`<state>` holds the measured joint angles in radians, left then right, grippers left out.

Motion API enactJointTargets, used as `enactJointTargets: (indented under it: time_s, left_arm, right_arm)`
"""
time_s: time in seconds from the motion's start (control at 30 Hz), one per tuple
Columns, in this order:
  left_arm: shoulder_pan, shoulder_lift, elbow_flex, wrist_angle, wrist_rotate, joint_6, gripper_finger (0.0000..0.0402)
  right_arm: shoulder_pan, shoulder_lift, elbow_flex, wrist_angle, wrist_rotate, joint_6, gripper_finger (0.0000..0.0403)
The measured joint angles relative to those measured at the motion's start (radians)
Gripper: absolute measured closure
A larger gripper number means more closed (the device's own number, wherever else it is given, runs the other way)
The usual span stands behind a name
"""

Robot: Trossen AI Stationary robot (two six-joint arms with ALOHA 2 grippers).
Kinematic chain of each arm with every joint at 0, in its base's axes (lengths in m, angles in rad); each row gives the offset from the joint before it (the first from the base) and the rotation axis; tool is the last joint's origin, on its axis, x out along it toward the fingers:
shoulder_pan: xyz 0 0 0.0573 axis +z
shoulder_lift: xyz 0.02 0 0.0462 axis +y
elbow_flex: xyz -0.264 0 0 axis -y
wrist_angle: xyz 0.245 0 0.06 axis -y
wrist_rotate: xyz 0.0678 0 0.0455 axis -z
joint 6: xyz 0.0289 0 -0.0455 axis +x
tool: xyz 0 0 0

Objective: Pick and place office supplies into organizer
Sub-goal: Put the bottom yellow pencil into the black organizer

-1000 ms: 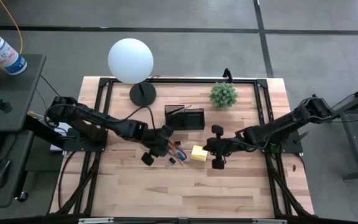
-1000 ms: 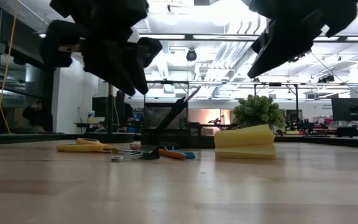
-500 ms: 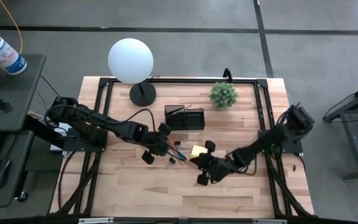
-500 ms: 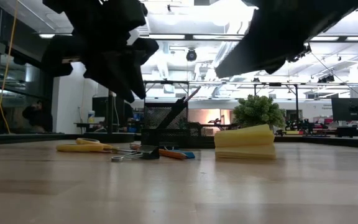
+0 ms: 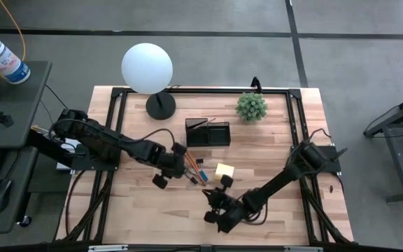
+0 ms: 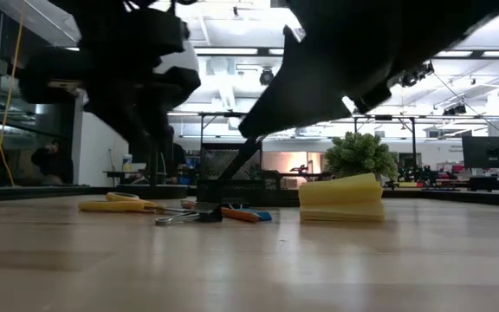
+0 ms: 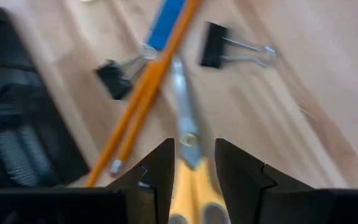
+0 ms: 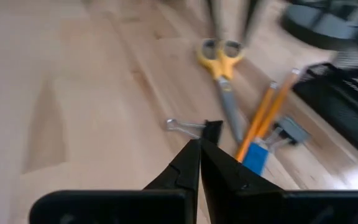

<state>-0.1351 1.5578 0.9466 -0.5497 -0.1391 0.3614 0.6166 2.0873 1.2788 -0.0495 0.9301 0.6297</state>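
Scissors, yellow handles, lie flat on the table in a small heap of supplies just in front of the organizer. Blades closed, pointing toward the rest of the heap. In the right wrist view the scissors run alongside two orange pencils.

Two orange pencils lie side by side, touching, beside the scissor blades. A small blue eraser lies against the pencils near their far ends. Two black binder clips: one at the pencils' side nearer the organizer, the other apart on bare wood, wire handles laid out flat.

Yellow sticky-note pad sits on the table just to the right of the heap, not touching it. Low view shows the pad with its top sheets lifted a little.

Organizer: black mesh, upright, mid-table, behind the heap. Something dark and slim leans in it; cannot tell what.

Left claw hangs directly over the scissor handles, fingers spread, nothing between them. From above, left claw is at the heap's left edge.

Right claw pressed together, empty, low over bare wood in front of the heap. From above it is toward the table's front edge, just in front of the pad.

White globe lamp and green plant stand along the table's rear.
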Motion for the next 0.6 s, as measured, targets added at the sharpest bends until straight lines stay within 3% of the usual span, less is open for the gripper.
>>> enactJointTargets:
  time_s: [0.2,0.37,0.6]
  left_arm:
    - [-0.107,0.0,0.0,-0.035,0.0,0.0,0.033]
    - [-0.183,-0.019,0.0,-0.037,0.018,0.004,0.0367]
    - [-0.212,-0.104,-0.018,0.043,0.086,0.145,0.0398]
  right_arm:
    - [0.046,0.061,0.072,-0.123,0.122,0.228,0.0391]
    - [0.068,0.074,0.089,-0.132,0.108,0.301,0.0391]
    - [0.039,0.074,0.089,-0.146,0.068,0.308,0.0391]
